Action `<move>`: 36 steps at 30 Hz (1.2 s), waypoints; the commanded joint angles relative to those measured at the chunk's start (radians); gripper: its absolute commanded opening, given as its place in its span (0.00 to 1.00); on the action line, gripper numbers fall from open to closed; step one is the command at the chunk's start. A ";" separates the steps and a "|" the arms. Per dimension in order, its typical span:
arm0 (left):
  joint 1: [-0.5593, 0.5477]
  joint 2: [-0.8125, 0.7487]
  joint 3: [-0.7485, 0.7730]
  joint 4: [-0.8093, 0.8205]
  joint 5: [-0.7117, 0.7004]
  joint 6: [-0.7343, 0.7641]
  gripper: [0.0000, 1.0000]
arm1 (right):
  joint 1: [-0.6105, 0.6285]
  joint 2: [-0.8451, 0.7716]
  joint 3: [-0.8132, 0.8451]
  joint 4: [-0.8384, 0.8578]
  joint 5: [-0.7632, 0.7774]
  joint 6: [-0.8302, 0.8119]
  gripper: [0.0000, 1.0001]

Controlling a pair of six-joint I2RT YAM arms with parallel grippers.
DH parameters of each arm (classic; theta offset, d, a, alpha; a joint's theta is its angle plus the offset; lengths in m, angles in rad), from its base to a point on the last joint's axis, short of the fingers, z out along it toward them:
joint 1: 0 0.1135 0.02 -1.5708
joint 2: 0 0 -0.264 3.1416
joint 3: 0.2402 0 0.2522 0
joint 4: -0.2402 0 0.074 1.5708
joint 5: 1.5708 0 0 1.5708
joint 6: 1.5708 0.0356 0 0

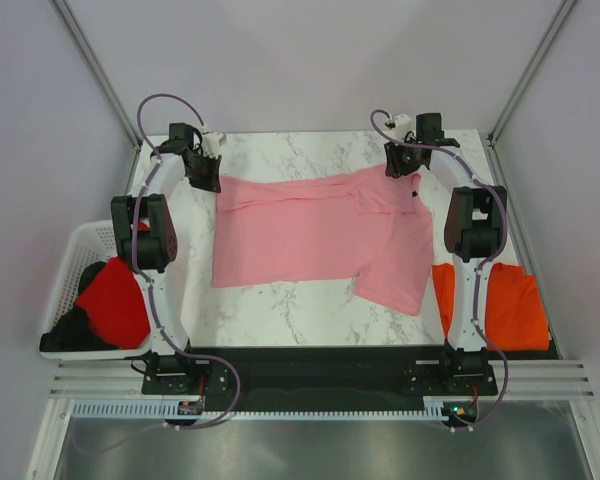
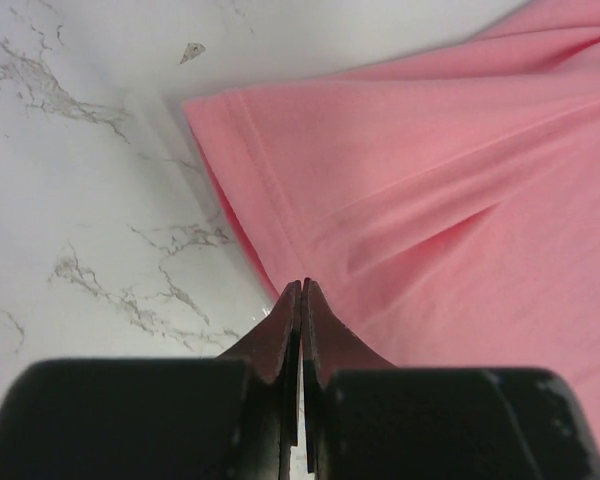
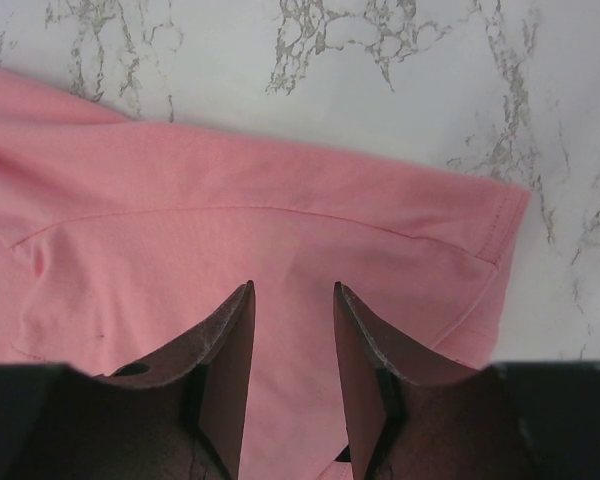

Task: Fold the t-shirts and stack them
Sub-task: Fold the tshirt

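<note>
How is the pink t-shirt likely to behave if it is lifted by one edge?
Probably floppy: the pink t-shirt lies flat on the table with soft creases, so it should sag, not hold shape. Likely light for its size; the fabric looks thin. Pushed, it would probably bunch rather than slide whole.

white marble-look surface (image 1: 280, 310), white lattice basket (image 1: 85, 240) parked off its edge around 8 o'clock, something black (image 1: 65, 335) stuffed in the basket's 7 o'clock corner

T-shirt (image 1: 310, 235) on table (image 1: 270, 310) (basket (image 1: 80, 236) left)
</note>
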 commanded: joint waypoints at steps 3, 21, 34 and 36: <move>0.010 -0.133 -0.054 -0.004 0.055 -0.014 0.02 | 0.004 0.003 0.015 0.009 -0.002 -0.011 0.45; 0.020 0.040 0.065 -0.003 0.001 -0.018 0.42 | 0.004 -0.020 -0.004 0.007 0.010 -0.017 0.45; 0.019 0.097 0.110 -0.020 0.067 -0.029 0.36 | 0.013 -0.018 0.002 0.004 0.035 -0.032 0.45; 0.019 0.099 0.107 -0.023 0.076 -0.032 0.36 | 0.016 -0.017 0.003 0.006 0.036 -0.034 0.45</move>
